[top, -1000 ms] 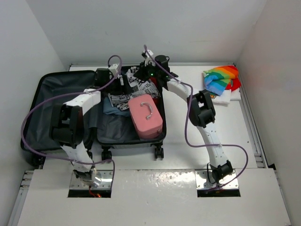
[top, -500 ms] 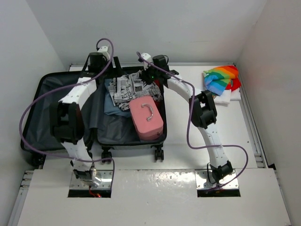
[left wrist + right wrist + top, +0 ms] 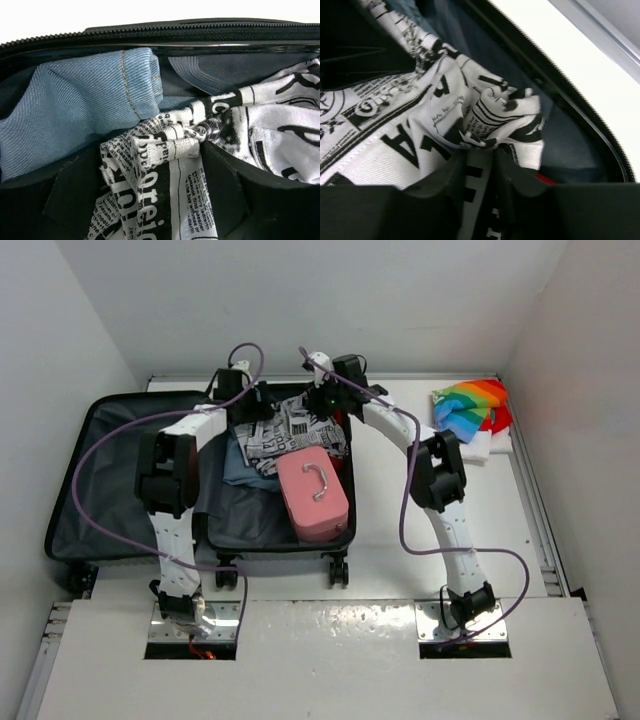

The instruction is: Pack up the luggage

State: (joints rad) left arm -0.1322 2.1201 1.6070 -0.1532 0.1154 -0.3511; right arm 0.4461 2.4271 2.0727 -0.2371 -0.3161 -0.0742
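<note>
1. The luggage (image 3: pixel 100 475) lies open on the left of the table (image 3: pixel 390 540), lid flat toward 9 o'clock. Both arms reach to the 12 o'clock end of its filled half.
2. Left gripper (image 3: pixel 152 150): jaws wide apart. A bunch of the cloth (image 3: pixel 285 430) lies loose between them, with nothing clamped.
3. Right gripper (image 3: pixel 480 165): jaws narrow, with a fold of the cloth in the gap. I cannot tell whether they pinch it.
4. The step in hand is probably settling the cloth flat against the 12 o'clock wall, beside the denim (image 3: pixel 65 110) at its 9 o'clock.
5. To do it well:
   - Press the bunched edge down inside the zip (image 3: pixel 200 32), never over it, so the lid can close.
   - Draw the grippers apart toward 9 and 3 o'clock to smooth the ruck.
6. The pink case (image 3: pixel 313 490) touches the cloth at 6 o'clock, so a hard tug may shift it.
7. A rainbow item (image 3: pixel 470 410) waits well apart at 2 o'clock, likely not yet packed.
</note>
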